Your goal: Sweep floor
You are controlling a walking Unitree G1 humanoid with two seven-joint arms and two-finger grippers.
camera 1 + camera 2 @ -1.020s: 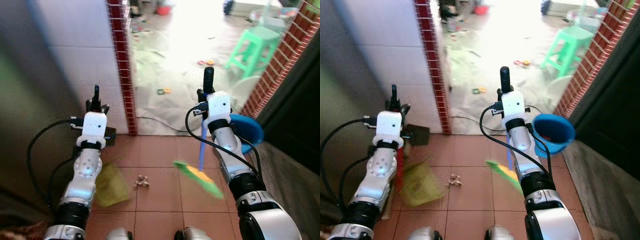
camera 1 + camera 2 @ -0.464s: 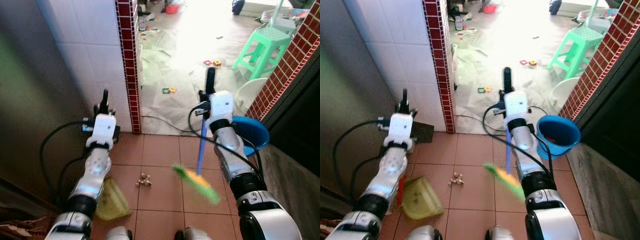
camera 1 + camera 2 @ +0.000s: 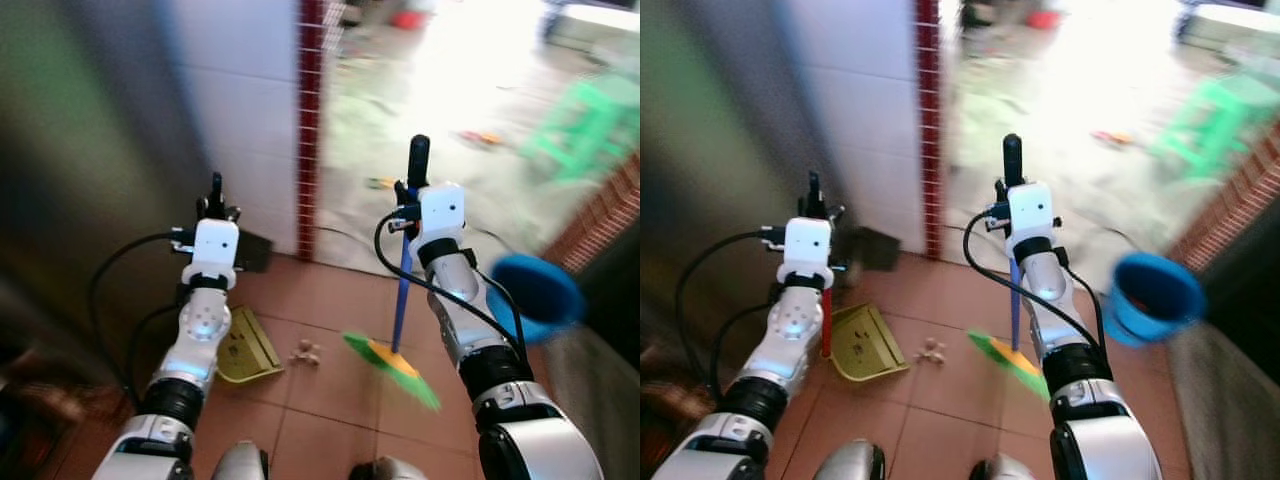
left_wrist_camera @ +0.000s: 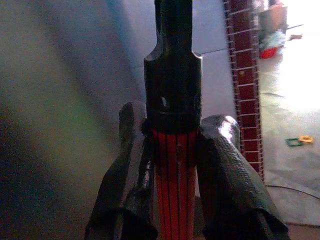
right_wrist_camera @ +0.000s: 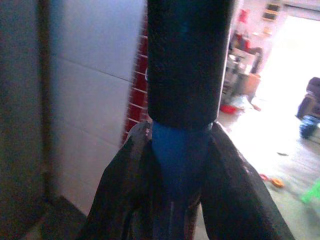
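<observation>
Dustpan [image 3: 865, 343] now flatter on tiles, nearer debris [image 3: 931, 349]; broom [image 3: 1014, 352] nearer too.

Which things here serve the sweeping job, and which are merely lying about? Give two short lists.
For the job: broom held in the right gripper; yellow dustpan held by its red handle in the left gripper; small debris on the tiled floor.

Lying about: blue bucket; green stool; black cable.

A round blue plastic bucket [image 3: 1154, 297] stands on the terracotta floor tiles [image 3: 320, 300] beside a red brick wall [image 3: 1240, 205]. A white tiled wall [image 3: 245, 110] ends in a dark red tiled edge [image 3: 308, 120]. Beyond, blurred, stands a green plastic stool [image 3: 575, 125].
</observation>
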